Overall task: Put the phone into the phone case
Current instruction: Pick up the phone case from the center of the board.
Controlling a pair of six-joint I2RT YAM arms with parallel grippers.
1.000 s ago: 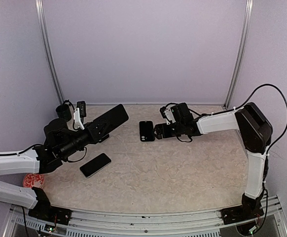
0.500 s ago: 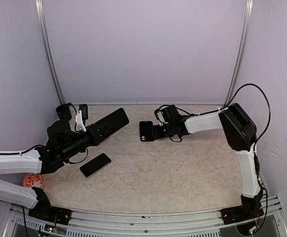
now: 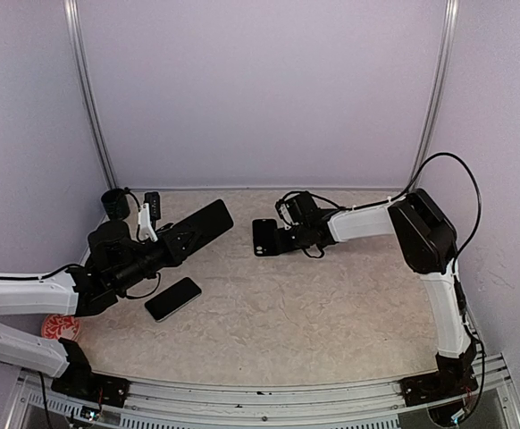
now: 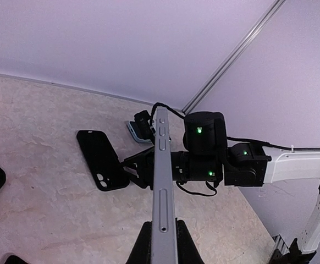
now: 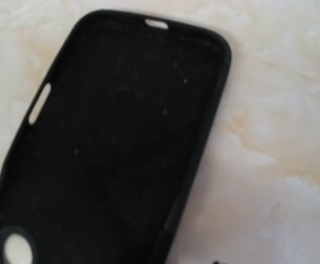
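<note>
The black phone case lies open side up at the table's middle back; it fills the right wrist view and shows in the left wrist view. My left gripper is shut on a dark phone and holds it above the table, left of the case. In the left wrist view the phone stands edge-on between my fingers. My right gripper is low at the case's right edge, jaws apart and empty, as the left wrist view shows. Its fingers are out of the right wrist view.
A second dark phone lies flat on the table at front left. A red patterned disc sits near the left front edge. A black cup stands at the back left corner. Walls close the back and sides.
My right gripper has come down at the case's right edge. My left gripper has shifted slightly with the phone still held.
</note>
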